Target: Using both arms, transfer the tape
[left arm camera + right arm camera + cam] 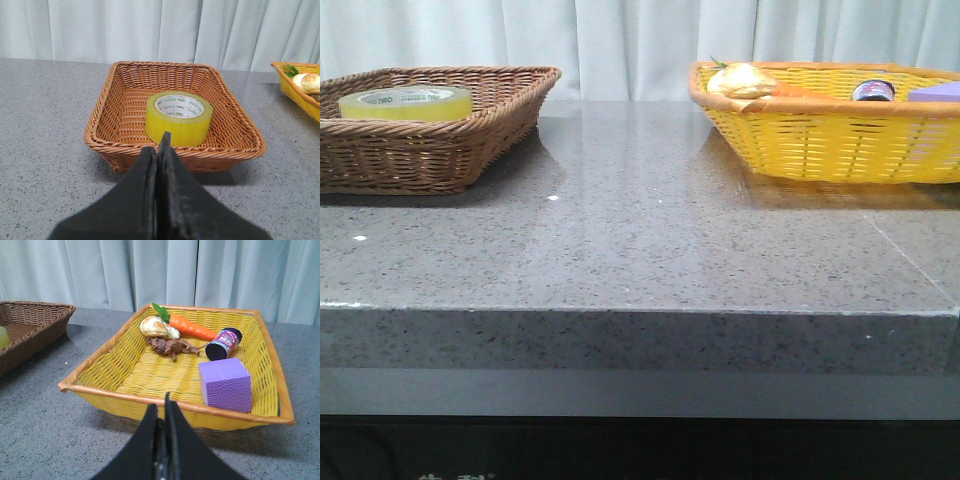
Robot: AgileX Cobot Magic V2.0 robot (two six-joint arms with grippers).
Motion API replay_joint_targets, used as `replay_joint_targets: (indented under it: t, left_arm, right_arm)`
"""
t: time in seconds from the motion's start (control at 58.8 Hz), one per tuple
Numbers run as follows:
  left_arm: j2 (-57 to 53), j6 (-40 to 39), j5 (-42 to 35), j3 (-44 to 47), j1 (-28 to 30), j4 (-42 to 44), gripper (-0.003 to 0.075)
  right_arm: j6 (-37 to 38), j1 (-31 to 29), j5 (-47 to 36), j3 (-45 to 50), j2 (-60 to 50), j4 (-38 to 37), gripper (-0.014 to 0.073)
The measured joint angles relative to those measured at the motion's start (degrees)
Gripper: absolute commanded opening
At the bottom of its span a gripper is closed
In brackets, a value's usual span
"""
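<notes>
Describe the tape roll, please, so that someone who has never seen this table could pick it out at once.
On the grey stone table stand two baskets, a brown wicker basket on the robot's left and a yellow basket on its right. The tape lies flat in the brown one, alone there. It is a wide translucent yellow roll with a white inner core printed in green, unlike the toys in the other basket.

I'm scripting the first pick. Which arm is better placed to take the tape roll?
Probably the left. Its pincer, shut, faces the brown wicker basket holding the yellow translucent tape roll. The right pincer, also shut, faces the yellow woven basket across the table instead.
</notes>
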Motion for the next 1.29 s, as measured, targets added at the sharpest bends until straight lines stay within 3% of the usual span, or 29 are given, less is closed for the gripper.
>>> replay_joint_targets:
  t: [0.459, 0.732, 1.293]
  left_arm:
    - [-1.1, 0.0, 0.0, 0.1, 0.0, 0.5, -0.0020]
    - [-7.3, -7.3, -1.6, 3.8, 0.1, 7.3, -0.0020]
    - [-17.1, -7.5, -1.6, 21.7, 4.2, 7.2, -0.0020]
  right_arm:
    - [0.0, 0.0, 0.0, 0.0, 0.0, 0.0, -0.0120]
    - [0.0, 0.0, 0.0, 0.0, 0.0, 0.0, -0.0120]
    - [0.0, 0.0, 0.0, 0.0, 0.0, 0.0, -0.0120]
